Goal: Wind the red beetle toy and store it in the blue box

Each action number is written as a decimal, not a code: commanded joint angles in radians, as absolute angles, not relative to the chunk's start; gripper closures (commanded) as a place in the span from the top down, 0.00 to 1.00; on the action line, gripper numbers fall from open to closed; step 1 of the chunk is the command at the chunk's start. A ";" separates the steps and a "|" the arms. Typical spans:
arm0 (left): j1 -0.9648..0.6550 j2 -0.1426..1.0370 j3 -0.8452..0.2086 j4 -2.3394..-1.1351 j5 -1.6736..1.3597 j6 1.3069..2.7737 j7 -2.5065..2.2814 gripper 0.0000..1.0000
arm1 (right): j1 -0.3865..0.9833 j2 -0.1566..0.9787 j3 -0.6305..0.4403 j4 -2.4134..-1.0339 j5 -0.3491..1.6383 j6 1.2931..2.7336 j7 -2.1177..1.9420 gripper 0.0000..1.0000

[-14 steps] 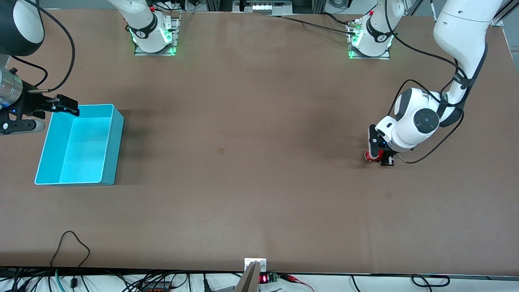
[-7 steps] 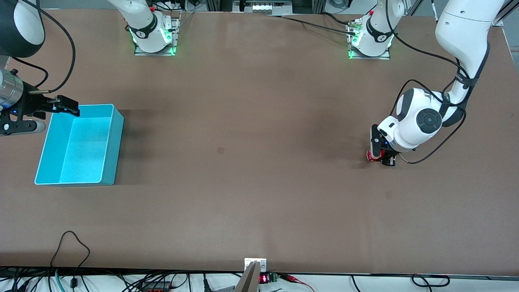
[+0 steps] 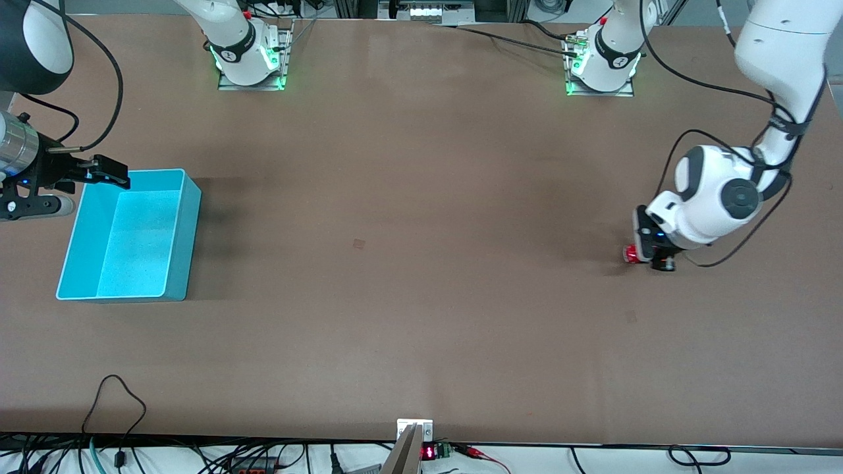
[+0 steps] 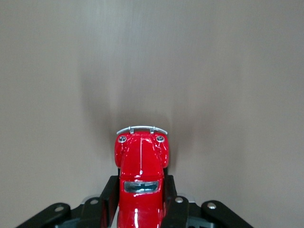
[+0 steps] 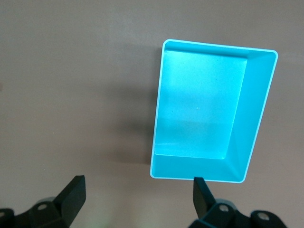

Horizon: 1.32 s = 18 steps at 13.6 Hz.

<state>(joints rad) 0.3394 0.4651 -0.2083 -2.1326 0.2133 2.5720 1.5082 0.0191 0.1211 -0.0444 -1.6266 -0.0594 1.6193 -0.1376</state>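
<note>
The red beetle toy (image 3: 633,253) sits low at the brown table near the left arm's end, gripped by my left gripper (image 3: 649,255). In the left wrist view the glossy red car (image 4: 141,166) shows its silvery bumper, with my black fingers (image 4: 108,199) pressed on both of its sides. The blue box (image 3: 168,263) stands empty at the right arm's end; it also shows in the right wrist view (image 5: 259,123). My right gripper (image 3: 105,172) is open and empty, up over the box's rim farthest from the front camera, and waits there.
The brown table (image 3: 395,230) stretches between the car and the box. Both arm bases (image 3: 250,59) stand along the table edge farthest from the front camera. Cables (image 3: 118,395) lie at the nearest edge.
My left gripper, shut on the red beetle toy, has dragged it along the table toward the left arm's end. The right arm and the box have not moved.
</note>
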 commanded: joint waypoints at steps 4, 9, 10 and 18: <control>0.457 0.548 -0.221 -2.089 0.230 2.577 1.662 0.18 | 0.018 0.124 -0.041 -1.611 -0.060 1.603 -0.143 1.00; 0.460 0.546 -0.222 -2.086 0.222 2.577 1.701 0.47 | 0.018 0.124 -0.041 -1.611 -0.061 1.603 -0.144 1.00; 0.460 0.543 -0.222 -2.085 0.222 2.577 1.706 0.99 | 0.018 0.124 -0.041 -1.611 -0.061 1.603 -0.144 1.00; 0.460 0.405 -0.297 -1.975 0.212 2.236 1.605 1.00 | 0.017 0.124 -0.041 -1.611 -0.060 1.603 -0.144 1.00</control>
<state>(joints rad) 0.4472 0.4660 -0.2562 -2.0092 0.2130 2.3718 1.6493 0.0196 0.1212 -0.0441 -1.6266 -0.0594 1.6192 -0.1377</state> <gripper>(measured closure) 0.000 0.000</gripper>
